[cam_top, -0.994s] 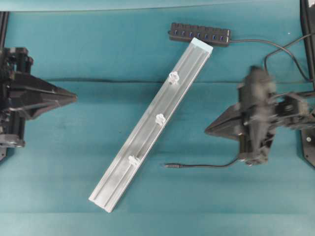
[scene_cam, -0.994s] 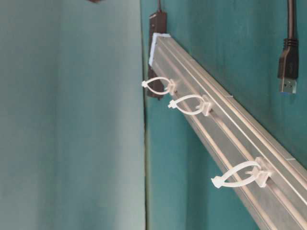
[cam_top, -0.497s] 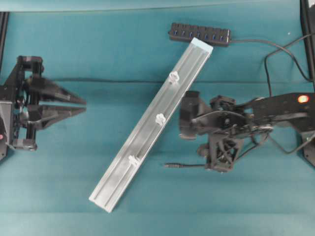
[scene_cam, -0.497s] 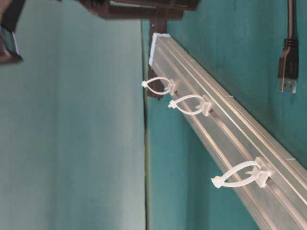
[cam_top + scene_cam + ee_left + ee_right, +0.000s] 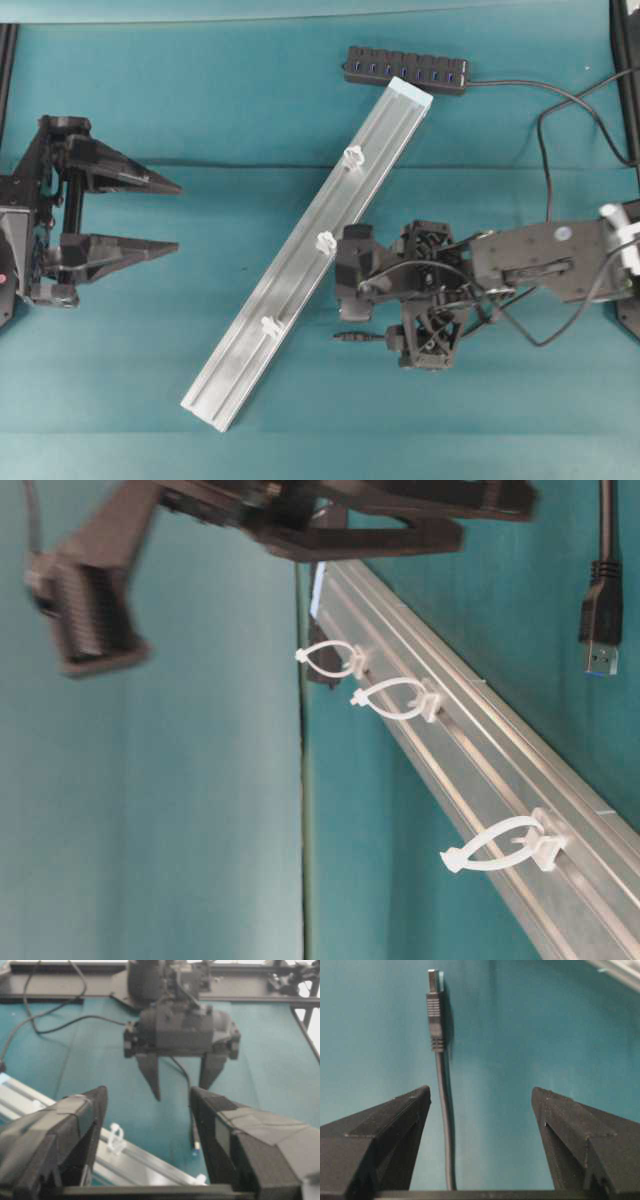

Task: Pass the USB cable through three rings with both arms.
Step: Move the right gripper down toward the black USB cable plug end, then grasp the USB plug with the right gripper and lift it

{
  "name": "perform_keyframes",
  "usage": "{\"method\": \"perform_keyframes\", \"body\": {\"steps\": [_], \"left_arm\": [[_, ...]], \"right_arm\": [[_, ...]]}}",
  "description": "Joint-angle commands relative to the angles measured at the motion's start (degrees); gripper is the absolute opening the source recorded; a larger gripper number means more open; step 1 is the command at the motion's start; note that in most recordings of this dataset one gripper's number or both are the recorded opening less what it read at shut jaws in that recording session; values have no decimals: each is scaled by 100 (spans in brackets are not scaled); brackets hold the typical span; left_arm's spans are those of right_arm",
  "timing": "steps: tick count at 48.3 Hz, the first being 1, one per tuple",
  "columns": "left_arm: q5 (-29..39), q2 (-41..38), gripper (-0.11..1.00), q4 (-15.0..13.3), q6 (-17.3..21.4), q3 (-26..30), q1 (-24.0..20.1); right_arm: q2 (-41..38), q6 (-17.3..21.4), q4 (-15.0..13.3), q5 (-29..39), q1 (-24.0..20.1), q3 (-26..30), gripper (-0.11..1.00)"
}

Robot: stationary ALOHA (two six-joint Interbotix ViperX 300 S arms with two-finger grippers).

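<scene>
The USB cable's plug [image 5: 345, 338] lies flat on the teal table, right of the rail [image 5: 232, 378]; it also shows in the right wrist view [image 5: 434, 1010] and the table-level view [image 5: 600, 630]. Three white rings [image 5: 352, 157] [image 5: 326, 241] [image 5: 269, 325] stand along the rail. My right gripper [image 5: 415, 300] points down, open and empty. In its wrist view [image 5: 480, 1095] the cord [image 5: 445, 1130] runs between the fingers, close to the left one and untouched. My left gripper [image 5: 178, 215] is open and empty at the far left, well clear of the rail.
The black multi-port hub [image 5: 405, 70] lies at the rail's far end, its cord looping along the right edge [image 5: 560, 100]. The left wrist view shows the rail [image 5: 135, 1165], one ring [image 5: 116, 1135] and the right gripper [image 5: 181, 1087] beyond.
My right arm has swung left and turned downward over the cable near its plug, jaws open. My left gripper has opened wide and shifted slightly right.
</scene>
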State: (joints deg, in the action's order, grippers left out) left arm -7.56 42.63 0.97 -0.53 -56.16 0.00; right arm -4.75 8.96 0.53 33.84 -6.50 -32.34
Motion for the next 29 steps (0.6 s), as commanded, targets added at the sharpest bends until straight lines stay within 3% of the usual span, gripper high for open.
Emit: {"method": "perform_keyframes", "body": {"steps": [1, 29], "left_arm": [[18, 18, 69, 18, -9, 18, 0], [53, 114, 69, 18, -18, -53, 0]], "right_arm": [[-220, -9, 0, -79, -88, 79, 81], [-817, 35, 0, -229, -246, 237, 80]]}}
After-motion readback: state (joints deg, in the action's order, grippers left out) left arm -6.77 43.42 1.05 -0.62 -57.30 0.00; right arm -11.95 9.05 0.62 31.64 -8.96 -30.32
